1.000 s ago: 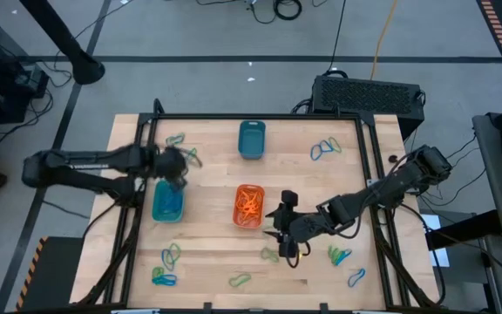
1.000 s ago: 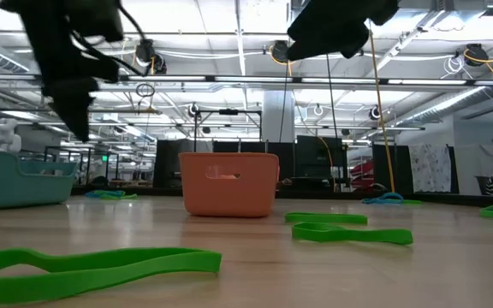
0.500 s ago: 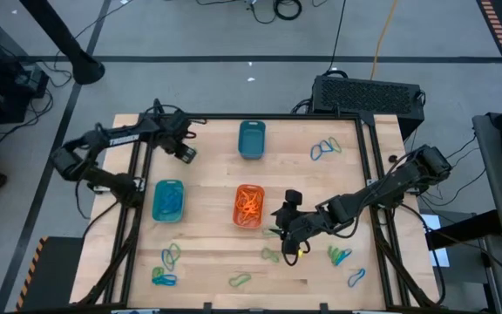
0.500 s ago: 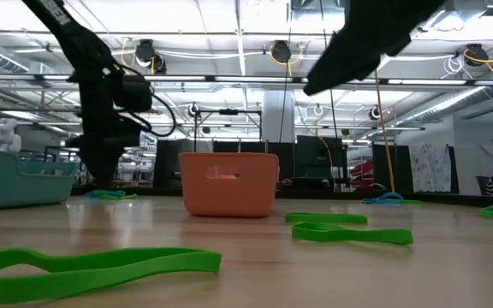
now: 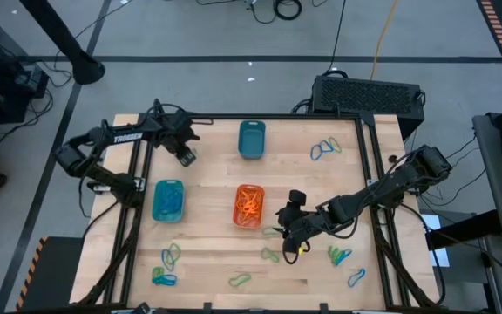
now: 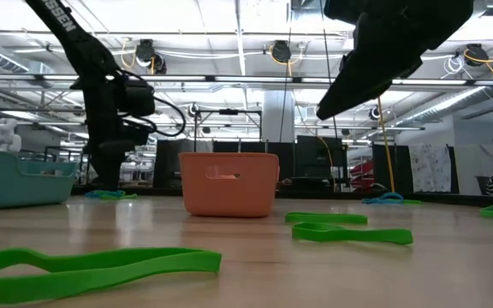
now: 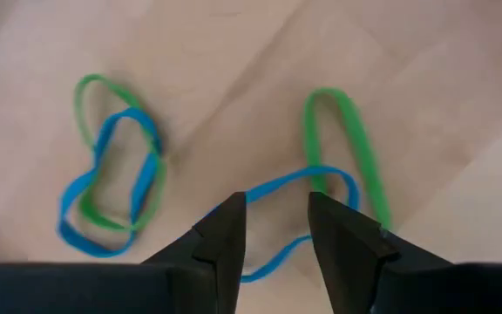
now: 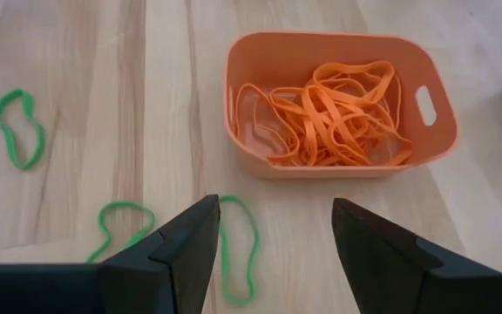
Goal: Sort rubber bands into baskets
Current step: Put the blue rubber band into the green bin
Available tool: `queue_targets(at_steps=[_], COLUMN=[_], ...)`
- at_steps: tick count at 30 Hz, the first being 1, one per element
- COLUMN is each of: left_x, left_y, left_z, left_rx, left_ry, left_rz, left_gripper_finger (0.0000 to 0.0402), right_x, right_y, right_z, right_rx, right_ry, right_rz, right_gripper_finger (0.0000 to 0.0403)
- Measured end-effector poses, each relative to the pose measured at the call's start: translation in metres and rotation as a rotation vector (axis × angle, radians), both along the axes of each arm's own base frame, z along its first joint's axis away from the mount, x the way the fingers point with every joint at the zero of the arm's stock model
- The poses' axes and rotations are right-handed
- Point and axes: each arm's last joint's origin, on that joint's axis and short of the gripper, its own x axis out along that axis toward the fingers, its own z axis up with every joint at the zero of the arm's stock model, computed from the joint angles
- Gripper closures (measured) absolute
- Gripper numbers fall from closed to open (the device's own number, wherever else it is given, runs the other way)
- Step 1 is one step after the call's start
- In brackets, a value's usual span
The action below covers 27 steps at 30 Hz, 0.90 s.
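overhead straight down, low level – both share orange basket [image 5: 249, 206]

Wooden table [image 5: 207, 244], three baskets [image 5: 249, 206], scattered rubber bands [image 5: 325, 149]

A pale wooden counter [image 5: 207, 253] edged by a black frame stands on a grey concrete floor [image 5: 234, 35] crossed by a dark line. A black perforated box [image 5: 369, 94] sits at the counter's far right corner, and black cables [image 5: 277, 9] coil on the floor beyond. Across the counter lies a large hall with a white ceiling [image 6: 229, 26], strip lights and a central pillar [image 6: 274, 115].
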Motion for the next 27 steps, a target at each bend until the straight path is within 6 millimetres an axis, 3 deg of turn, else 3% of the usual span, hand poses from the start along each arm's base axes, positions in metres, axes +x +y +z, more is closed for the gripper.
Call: queue_targets(at_steps=[18, 21, 25, 27], left_x=[0.005, 0.005, 0.005, 0.005], left_y=[0.01, 0.01, 0.009, 0.009], left_z=[-0.023, -0.023, -0.023, -0.02], left_rx=[-0.037, -0.044, -0.053, -0.043], left_ry=[0.031, 0.023, 0.02, 0.012], left_rz=[-0.067, -0.069, -0.069, -0.064], left_gripper_finger=[0.0272, 0.0303, 0.0382, 0.0391], right_x=[0.004, 0.004, 0.004, 0.004], right_y=[-0.001, -0.001, -0.001, -0.001], right_z=[0.003, 0.003, 0.003, 0.003], right_rx=[-0.005, -0.005, -0.004, -0.004], right_ry=[-0.034, -0.033, -0.035, -0.035], right_rz=[0.012, 0.012, 0.012, 0.013], right_gripper_finger=[0.0188, 0.0188, 0.0188, 0.0188])
